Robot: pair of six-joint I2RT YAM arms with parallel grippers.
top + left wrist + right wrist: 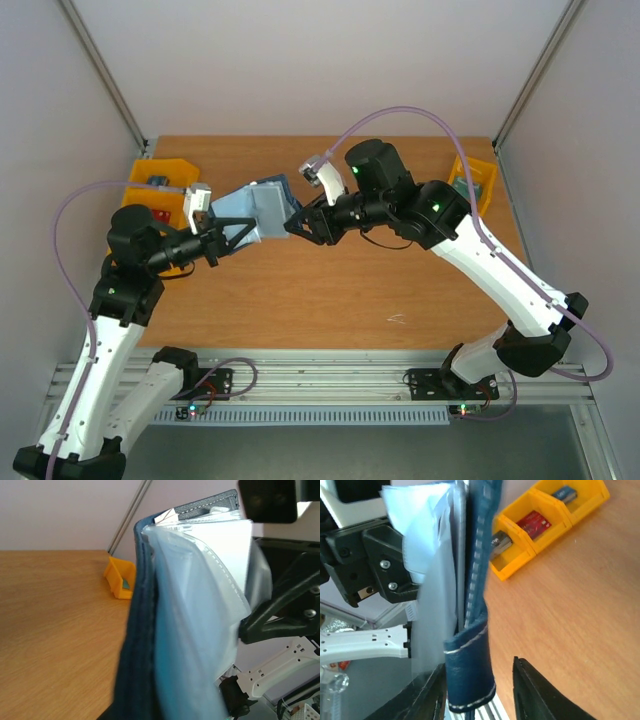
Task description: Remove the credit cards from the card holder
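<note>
From the top camera, we are seeing the card holder [258,208] hanging open in the air above the table [330,300], between the two arms, with its pale blue inside facing up. The left gripper [222,240] is pinching the holder's left end, its jaws closed down on it. The right gripper [298,224] is meeting the holder's right edge, but from here we cannot tell how its jaws are standing. One yellow bin [152,178] is sitting at the table's far left and another [478,182] at the far right.

In the left wrist view, the holder's navy cover [136,650] is running upright through the middle, with clear sleeves [197,630] fanning off to its right. A white face [222,545] is showing among the sleeves, and we cannot tell whether it is a card.

In the right wrist view, the holder's stitched navy edge is hanging between the right gripper's fingers [532,695], which are standing partly apart. One finger is lying against the leather and the other is standing clear of it. Behind them, a red flat item [534,522] is lying in a yellow bin.
</note>
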